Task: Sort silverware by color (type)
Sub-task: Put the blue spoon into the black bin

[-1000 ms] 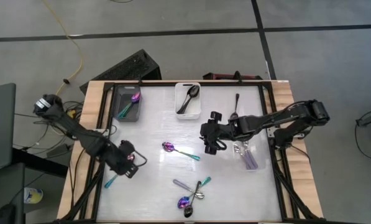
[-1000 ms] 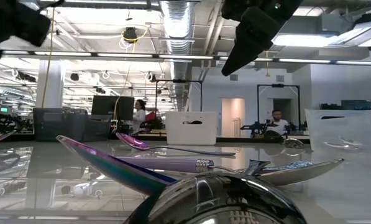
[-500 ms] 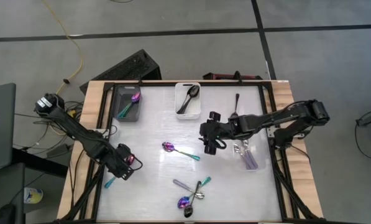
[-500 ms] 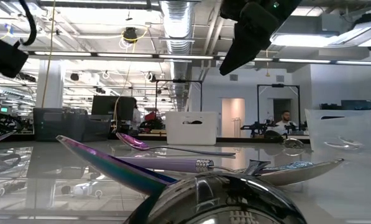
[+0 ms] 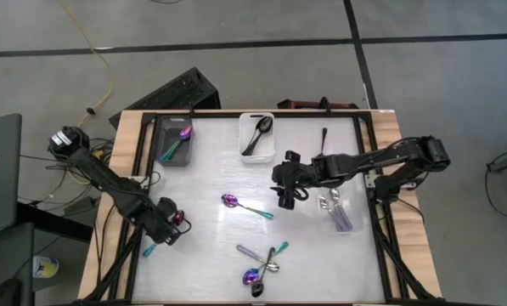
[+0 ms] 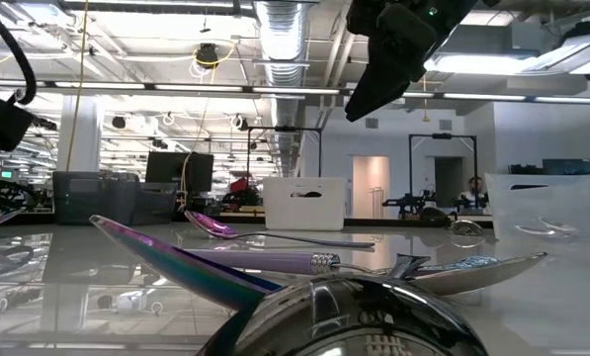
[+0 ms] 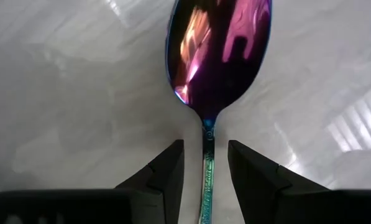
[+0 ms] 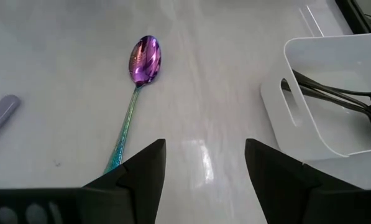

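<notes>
Looking down on the desk (image 5: 211, 178), I see my left end effector (image 5: 170, 223) low at the near left, its fingers (image 7: 166, 171) slightly apart on either side of a purple spoon's (image 7: 215, 56) teal handle; I cannot tell whether they touch it. My right end effector (image 5: 287, 189) hovers over the middle with its fingers (image 8: 141, 171) spread wide and nothing between them, pointing at another purple spoon (image 5: 245, 206) lying alone at the centre. Black spoons (image 5: 258, 134) lie in the white bin (image 5: 256, 116), a purple one (image 5: 178, 143) in the grey bin (image 5: 161, 127), silver ones (image 5: 336, 207) at the right edge. A mixed heap (image 5: 263, 265) lies near the front.
</notes>
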`<move>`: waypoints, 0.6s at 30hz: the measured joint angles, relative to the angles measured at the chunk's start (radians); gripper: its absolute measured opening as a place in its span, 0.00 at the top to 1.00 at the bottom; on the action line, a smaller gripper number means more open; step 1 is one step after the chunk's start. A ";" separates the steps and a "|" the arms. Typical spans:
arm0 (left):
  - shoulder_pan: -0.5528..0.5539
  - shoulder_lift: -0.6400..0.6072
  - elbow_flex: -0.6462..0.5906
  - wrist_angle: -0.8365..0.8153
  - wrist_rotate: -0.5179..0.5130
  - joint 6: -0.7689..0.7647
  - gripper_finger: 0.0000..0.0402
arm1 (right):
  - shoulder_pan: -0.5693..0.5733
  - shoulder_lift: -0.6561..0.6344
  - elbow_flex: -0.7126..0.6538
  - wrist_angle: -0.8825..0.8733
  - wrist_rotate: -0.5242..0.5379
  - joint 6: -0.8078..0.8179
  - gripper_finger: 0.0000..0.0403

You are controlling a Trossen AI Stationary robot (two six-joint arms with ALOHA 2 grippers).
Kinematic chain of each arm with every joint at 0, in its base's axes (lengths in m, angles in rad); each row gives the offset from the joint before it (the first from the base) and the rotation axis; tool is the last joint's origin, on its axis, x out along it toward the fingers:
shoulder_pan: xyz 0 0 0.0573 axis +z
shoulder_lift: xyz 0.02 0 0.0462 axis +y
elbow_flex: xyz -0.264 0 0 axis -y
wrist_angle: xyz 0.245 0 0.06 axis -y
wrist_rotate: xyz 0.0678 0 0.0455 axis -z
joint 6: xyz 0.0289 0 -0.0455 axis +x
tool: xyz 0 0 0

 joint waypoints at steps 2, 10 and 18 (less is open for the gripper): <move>-0.018 0.002 -0.011 0.011 -0.009 -0.019 0.72 | 0.000 0.000 0.000 -0.001 0.000 0.000 0.39; -0.050 0.102 0.010 -0.003 0.003 0.047 0.88 | -0.013 0.000 0.000 -0.009 0.000 -0.026 0.39; -0.028 0.136 0.169 -0.190 -0.049 0.175 0.99 | -0.016 0.000 0.000 -0.078 -0.002 0.017 0.39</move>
